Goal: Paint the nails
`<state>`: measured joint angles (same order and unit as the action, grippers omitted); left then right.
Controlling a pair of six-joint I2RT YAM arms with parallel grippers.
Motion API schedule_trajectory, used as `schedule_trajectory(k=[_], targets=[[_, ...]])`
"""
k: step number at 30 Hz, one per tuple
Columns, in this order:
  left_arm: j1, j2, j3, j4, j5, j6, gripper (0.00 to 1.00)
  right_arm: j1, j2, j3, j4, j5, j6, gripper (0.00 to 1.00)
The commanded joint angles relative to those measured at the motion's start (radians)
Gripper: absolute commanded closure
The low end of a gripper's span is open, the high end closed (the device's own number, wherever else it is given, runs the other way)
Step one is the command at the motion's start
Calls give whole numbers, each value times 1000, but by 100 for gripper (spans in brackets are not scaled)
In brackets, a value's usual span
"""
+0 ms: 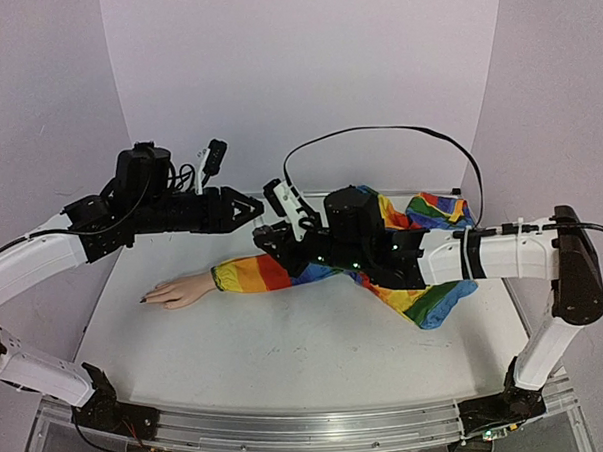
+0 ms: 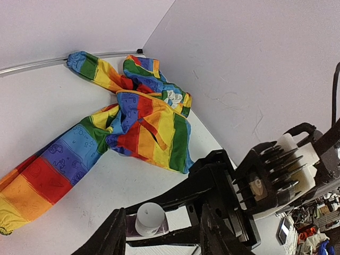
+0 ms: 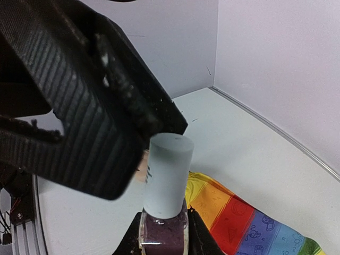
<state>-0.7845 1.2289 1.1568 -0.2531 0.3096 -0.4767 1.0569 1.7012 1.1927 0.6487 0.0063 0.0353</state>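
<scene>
From above, the mannequin hand [image 1: 181, 289] lies flat on the white table [image 1: 288, 367], left of the middle, fingers pointing towards the left arm's side. The nails [image 1: 145, 299] are at those far-left fingertips, and at least one looks dark, though they are too small to judge further. The rainbow sleeve [image 1: 256, 273] runs off the wrist to the right and bunches up in a heap under the right arm. Both arms meet above the sleeve, well off the nails: the left gripper [image 1: 256, 210] comes in from the left and the right gripper [image 1: 268, 236] from the right, tips close together. Through the left wrist camera, the left gripper [image 2: 164, 212] has its jaws partly apart with the pale cap [image 2: 150, 218] of the polish bottle [image 2: 159, 229] standing between them. There is a gap on either side of the cap, so it has hold of nothing there. The striped cloth [image 2: 143, 127] sprawls behind, towards the back corner. Through the right wrist camera, the right gripper [image 3: 162, 243] is clamped tight on the glass body of the bottle [image 3: 162, 234], which holds dark purple polish and stands upright. The ribbed pad [image 3: 79, 122] of a left finger looms just beside the cap [image 3: 167, 175]; whether they touch I can't tell.
</scene>
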Motion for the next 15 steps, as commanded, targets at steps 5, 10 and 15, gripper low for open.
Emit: schedule_trajectory(k=[5, 10, 15], targets=[[4, 27, 58, 17, -13, 3, 57, 9, 1, 72, 43, 32, -27, 100], [4, 33, 60, 17, -17, 10, 66, 12, 3, 74, 43, 32, -26, 100], [4, 32, 58, 17, -17, 15, 74, 14, 12, 79, 42, 29, -26, 100]])
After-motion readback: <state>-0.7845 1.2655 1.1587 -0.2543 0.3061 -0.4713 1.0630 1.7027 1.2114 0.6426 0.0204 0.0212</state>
